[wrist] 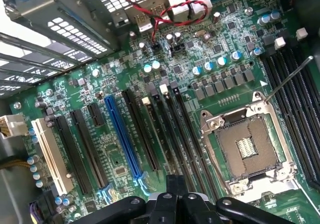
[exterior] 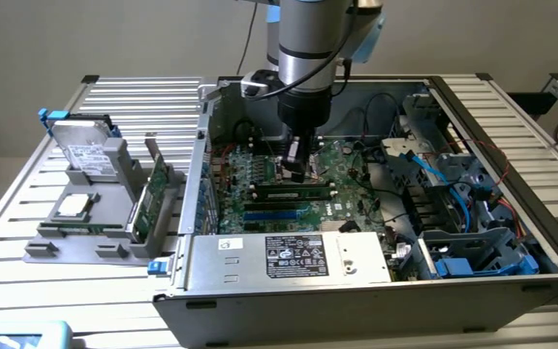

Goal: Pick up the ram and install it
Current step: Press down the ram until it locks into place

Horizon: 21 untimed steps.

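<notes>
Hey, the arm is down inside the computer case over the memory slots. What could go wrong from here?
The shut gripper hangs close above the ram. If the stick sits crooked, pressing could crack it or the motherboard. The open processor socket lies right beside the slots, so a sideways slip might hit it.

Two ram (exterior: pixel 293 195) sticks, one hard drive (exterior: pixel 87 154), one computer case (exterior: pixel 357 291).

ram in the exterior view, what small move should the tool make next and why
Probably a short, straight push down. The shut tool sits at the middle of the ram, which lies along a slot on the motherboard. I cannot tell whether it is fully seated.
</notes>
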Motion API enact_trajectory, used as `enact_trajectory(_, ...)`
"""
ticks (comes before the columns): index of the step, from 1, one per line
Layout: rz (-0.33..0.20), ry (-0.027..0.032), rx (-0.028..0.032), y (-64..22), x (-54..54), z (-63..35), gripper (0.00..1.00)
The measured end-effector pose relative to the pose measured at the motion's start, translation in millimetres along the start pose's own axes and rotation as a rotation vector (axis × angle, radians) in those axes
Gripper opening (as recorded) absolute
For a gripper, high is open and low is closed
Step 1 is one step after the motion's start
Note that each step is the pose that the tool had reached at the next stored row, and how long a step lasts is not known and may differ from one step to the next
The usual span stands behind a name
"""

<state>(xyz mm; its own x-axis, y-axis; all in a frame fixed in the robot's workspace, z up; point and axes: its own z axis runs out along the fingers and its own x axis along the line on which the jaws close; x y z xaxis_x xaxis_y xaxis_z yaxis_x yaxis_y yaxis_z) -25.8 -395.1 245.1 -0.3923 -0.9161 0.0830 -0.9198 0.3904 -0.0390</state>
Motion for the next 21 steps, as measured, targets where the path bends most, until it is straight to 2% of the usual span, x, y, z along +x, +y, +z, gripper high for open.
enact_trajectory(21, 0.233, -0.0003, 0.0064, 0.0, 0.0, 0.0, 0.11)
